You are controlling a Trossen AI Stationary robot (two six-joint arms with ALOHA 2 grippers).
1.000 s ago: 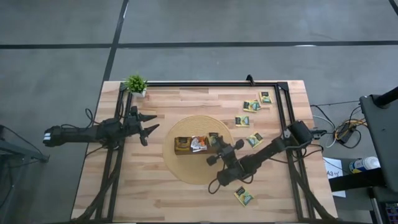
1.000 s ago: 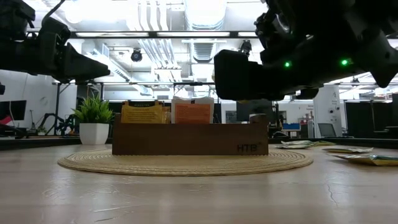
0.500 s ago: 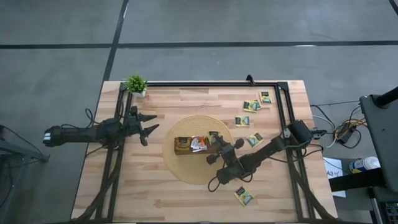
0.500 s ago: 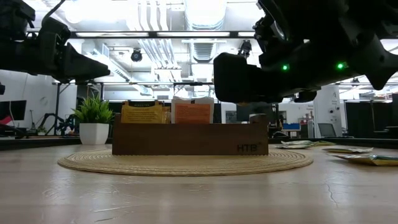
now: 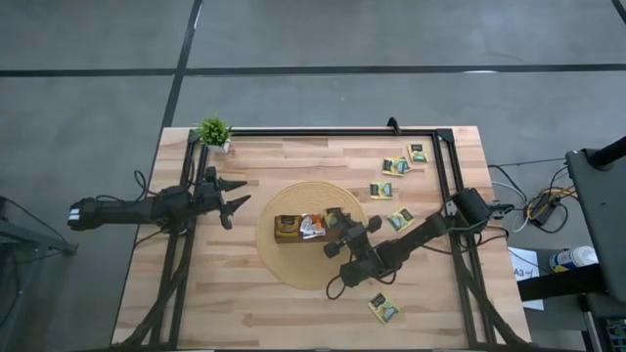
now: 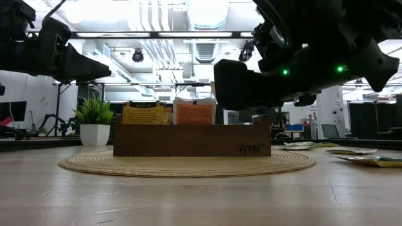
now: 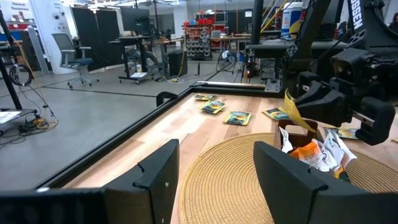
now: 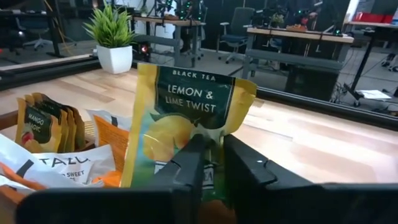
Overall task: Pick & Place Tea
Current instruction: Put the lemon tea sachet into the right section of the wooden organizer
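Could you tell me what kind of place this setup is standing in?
Most likely a robotics lab or workshop: workbenches and an office chair stand behind the table, with bare ceiling ducts overhead.

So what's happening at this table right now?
The right gripper holds a lemon and lime tea sachet between its fingers, over the right end of the wooden tray on the round woven mat. The tray already holds several sachets. More sachets lie loose on the table's right side. The left gripper hangs open off to the left, holding nothing.
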